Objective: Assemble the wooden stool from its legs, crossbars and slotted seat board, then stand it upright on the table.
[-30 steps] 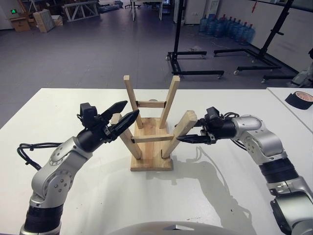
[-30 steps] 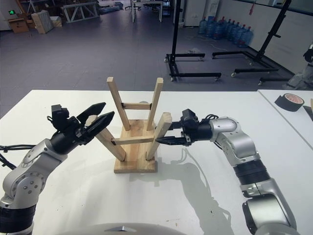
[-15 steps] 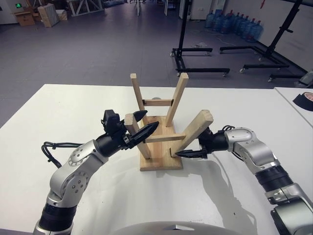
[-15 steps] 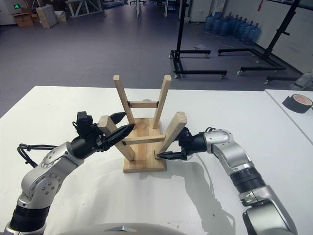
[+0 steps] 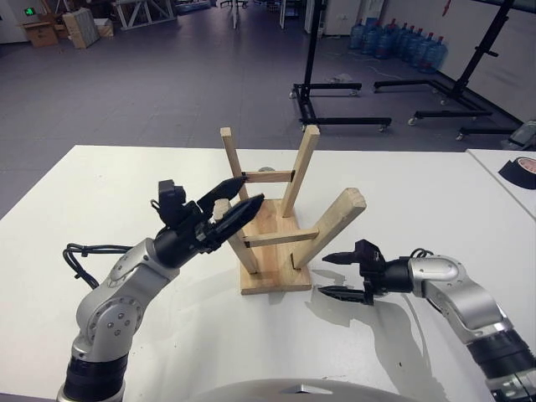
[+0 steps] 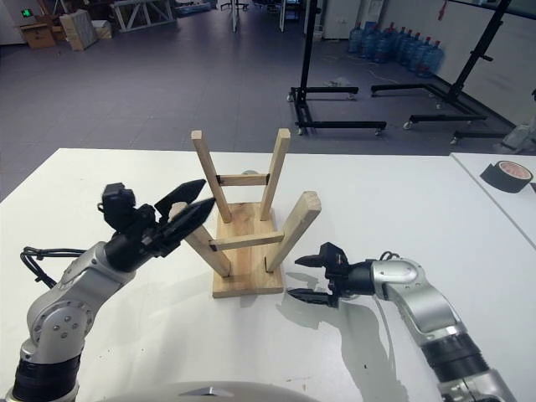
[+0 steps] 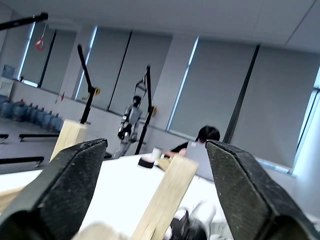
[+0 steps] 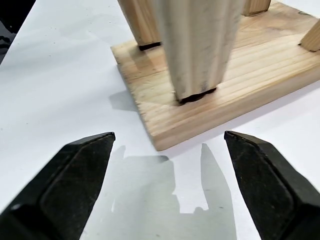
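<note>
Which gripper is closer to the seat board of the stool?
Right. The right gripper sits low beside the seat board; the left gripper is higher, near the top of a leg.

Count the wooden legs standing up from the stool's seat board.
4: far left leg, far right leg, near right leg, and near left leg, partly behind the left pincer. None looks fully hidden.

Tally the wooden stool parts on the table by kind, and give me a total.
Legs: 4
Crossbars: 2
Seat board: 1
Total: 7
</note>
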`<action>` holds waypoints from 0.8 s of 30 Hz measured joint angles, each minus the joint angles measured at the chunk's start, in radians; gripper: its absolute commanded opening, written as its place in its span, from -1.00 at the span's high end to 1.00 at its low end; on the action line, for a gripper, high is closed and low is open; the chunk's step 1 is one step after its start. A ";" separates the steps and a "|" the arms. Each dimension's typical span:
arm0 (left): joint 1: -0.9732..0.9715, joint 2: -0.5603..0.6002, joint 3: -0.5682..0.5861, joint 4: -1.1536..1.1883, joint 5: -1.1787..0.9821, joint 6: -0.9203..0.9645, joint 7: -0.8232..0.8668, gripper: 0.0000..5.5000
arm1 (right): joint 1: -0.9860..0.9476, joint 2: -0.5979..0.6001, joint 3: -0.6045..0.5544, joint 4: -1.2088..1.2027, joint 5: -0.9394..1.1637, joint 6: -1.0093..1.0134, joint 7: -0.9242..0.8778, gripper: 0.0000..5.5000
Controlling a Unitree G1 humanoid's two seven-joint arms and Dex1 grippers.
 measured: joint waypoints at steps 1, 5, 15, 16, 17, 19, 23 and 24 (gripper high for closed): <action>-0.006 -0.004 -0.004 0.001 -0.003 0.006 0.000 -0.31 | 0.013 0.014 0.002 -0.020 -0.007 0.010 -0.027 -0.47; -0.039 -0.028 -0.043 0.037 0.001 0.020 -0.001 -0.31 | 0.088 0.029 0.015 -0.092 -0.028 0.041 -0.088 -0.47; -0.060 -0.093 -0.068 0.060 -0.079 0.038 -0.023 -0.31 | 0.156 -0.054 -0.138 -0.301 0.188 0.129 -0.013 -0.47; -0.068 -0.099 -0.071 0.067 -0.077 0.038 -0.022 -0.31 | 0.129 -0.007 -0.148 -0.345 0.203 0.137 -0.074 -0.47; -0.069 -0.101 -0.073 0.068 -0.076 0.038 -0.022 -0.31 | 0.122 0.010 -0.149 -0.388 0.210 0.136 -0.100 -0.47; -0.069 -0.100 -0.061 0.068 -0.076 0.037 -0.022 -0.31 | 0.141 0.035 -0.139 -0.498 0.206 0.094 -0.132 -0.47; -0.071 -0.099 -0.023 0.069 -0.083 0.036 -0.011 -0.31 | 0.121 0.068 -0.118 -0.559 0.102 -0.071 -0.163 -0.47; -0.074 -0.097 -0.015 0.069 -0.088 0.036 -0.010 -0.31 | 0.104 0.070 -0.125 -0.561 0.098 -0.100 -0.163 -0.47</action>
